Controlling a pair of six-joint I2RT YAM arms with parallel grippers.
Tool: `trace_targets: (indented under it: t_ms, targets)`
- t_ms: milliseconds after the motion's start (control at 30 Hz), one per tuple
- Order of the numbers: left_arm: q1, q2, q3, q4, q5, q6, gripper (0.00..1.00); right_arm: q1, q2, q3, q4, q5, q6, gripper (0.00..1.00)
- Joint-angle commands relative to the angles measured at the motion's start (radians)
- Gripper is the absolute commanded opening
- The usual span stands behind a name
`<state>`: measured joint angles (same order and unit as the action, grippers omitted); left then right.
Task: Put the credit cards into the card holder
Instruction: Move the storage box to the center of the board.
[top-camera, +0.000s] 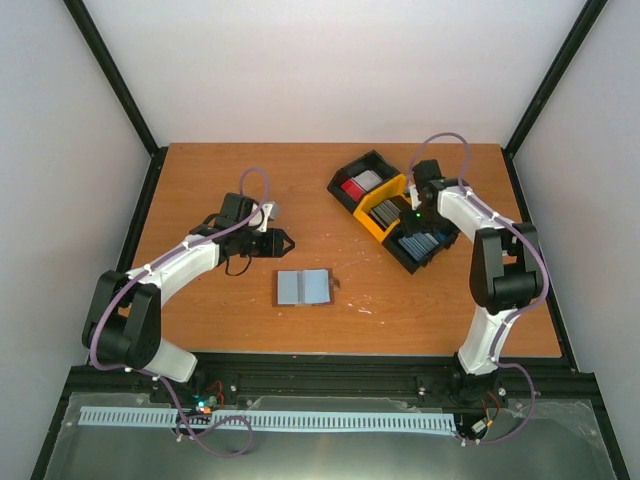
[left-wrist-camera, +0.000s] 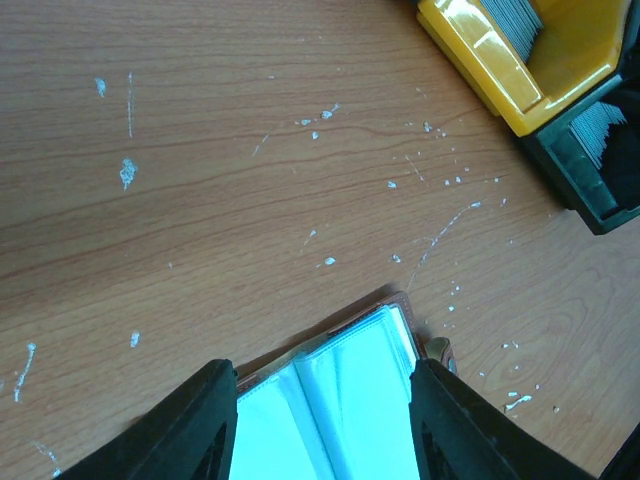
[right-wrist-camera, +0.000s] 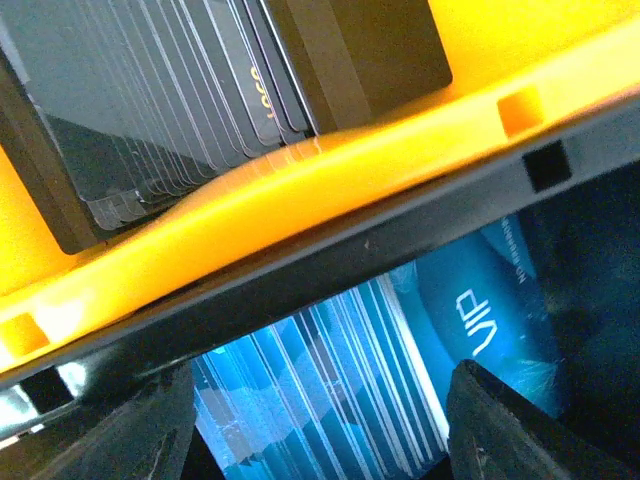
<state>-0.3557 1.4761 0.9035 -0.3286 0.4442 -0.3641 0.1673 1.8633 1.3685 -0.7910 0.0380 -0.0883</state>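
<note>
Card holder (top-camera: 303, 287): lies open and flat on the worktop (top-camera: 200, 190), near the middle and toward the front edge, pale blue inside turned up, brown rim showing around it. Left claw (top-camera: 284, 242): hovers just behind the card holder and a little to its left, well apart from the tray; stands released, fingers (left-wrist-camera: 190, 440) spread with nothing gripped between them; looks down from its own camera on the open pale blue pages. Tray (top-camera: 375, 158): sits at an angle on the right rear part of the worktop, black with a yellow middle section, three compartments in a row. Holds red and white cards (top-camera: 355, 185) at the far left end, grey cards (right-wrist-camera: 170, 110) packed upright in the yellow section, blue cards (right-wrist-camera: 330, 390) at the near right end. Right claw (right-wrist-camera: 320, 425): reaches down over the blue compartment, close beside the yellow wall; stands released, fingers wide on either side of the blue stack, clamping nothing, with one blue card marked VIP leaning at the end of the row. Cannot tell whether either finger touches a card.
</note>
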Motion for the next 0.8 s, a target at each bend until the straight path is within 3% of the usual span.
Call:
trace_targets:
  t_ms: [0,300,533,767]
  targets:
    - [-0.005,-0.015,0.003,0.027,-0.01,0.015,0.49,0.032,0.026,0.069,0.051,0.06,0.026,0.69]
    - [-0.005,-0.012,0.003,0.031,-0.015,0.021,0.49,0.022,0.056,0.006,0.043,0.198,-0.054,0.6]
    - [-0.004,-0.011,-0.004,0.033,-0.011,0.023,0.49,0.019,0.056,-0.022,0.071,0.216,-0.046,0.4]
    - [-0.005,-0.012,-0.01,0.037,-0.012,0.018,0.49,0.001,0.036,-0.001,0.059,0.213,-0.046,0.38]
